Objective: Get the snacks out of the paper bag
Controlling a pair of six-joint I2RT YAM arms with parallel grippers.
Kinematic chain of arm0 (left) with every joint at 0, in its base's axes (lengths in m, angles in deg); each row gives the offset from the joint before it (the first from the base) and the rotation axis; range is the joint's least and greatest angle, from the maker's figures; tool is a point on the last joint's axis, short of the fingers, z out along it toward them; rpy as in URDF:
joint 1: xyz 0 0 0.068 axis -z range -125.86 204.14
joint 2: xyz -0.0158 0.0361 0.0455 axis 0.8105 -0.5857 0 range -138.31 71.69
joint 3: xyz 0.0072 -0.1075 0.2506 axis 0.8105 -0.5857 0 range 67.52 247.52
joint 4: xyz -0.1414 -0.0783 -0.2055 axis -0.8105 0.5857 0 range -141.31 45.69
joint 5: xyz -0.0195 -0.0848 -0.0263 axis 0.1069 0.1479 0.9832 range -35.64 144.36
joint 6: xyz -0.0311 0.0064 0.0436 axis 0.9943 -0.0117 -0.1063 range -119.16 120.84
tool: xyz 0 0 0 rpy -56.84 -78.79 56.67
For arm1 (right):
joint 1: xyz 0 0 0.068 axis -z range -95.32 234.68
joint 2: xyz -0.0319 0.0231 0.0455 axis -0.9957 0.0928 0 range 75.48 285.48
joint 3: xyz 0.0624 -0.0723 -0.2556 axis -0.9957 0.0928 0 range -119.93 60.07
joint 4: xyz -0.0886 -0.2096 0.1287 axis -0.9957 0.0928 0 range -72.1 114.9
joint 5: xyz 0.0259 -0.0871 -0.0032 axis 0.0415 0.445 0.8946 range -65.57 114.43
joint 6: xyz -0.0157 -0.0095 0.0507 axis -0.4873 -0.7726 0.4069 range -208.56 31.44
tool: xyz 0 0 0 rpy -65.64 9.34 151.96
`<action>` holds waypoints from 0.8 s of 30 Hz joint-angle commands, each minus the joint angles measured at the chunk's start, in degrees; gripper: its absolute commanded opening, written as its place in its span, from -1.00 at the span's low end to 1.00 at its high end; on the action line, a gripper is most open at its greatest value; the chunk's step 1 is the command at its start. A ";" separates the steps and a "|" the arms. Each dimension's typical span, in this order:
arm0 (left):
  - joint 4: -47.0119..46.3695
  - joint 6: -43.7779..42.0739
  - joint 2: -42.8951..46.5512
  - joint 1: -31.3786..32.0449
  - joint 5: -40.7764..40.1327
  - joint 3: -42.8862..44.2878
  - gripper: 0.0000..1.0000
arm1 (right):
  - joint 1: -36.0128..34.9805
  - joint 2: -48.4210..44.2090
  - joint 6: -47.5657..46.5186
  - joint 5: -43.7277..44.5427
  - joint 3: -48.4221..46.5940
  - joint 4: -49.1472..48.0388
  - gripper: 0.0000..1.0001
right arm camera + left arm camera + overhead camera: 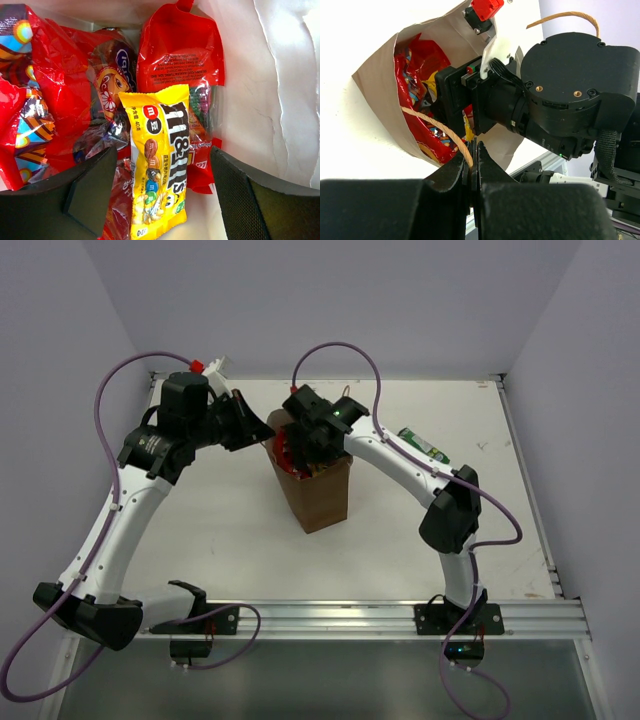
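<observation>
The brown paper bag [322,497] stands upright mid-table. My left gripper [258,430] is at its left rim; in the left wrist view it [473,148] is shut on the bag's thin loop handle [437,126]. The bag's pale inside [377,85] holds red crinkly packets [420,62]. My right gripper [308,448] reaches into the bag's mouth. In the right wrist view it [162,152] is open, its fingers [92,187] either side of a small yellow packet [160,150], not touching. Red packets [180,55] lie around it.
A long green-yellow packet [423,445] lies on the white table to the right of the bag. The bag's pale wall [265,90] is close to my right finger. A red part [197,366] sits on my left gripper.
</observation>
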 commanded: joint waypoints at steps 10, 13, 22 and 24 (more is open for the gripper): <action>-2.72 -0.10 1.62 0.14 1.69 0.06 -0.97 | 0.22 -1.60 -1.96 5.54 1.26 0.29 0.61; -3.24 0.07 1.62 0.14 1.78 0.15 -0.97 | 0.13 -2.20 -1.35 5.55 3.53 0.73 0.66; -3.51 0.25 1.35 0.14 2.39 0.32 -0.97 | 0.31 -2.56 -1.08 1.76 7.32 -2.87 0.66; -3.34 0.25 1.35 0.14 2.40 0.41 -0.97 | 0.22 -2.04 -1.43 1.06 7.67 -3.92 0.65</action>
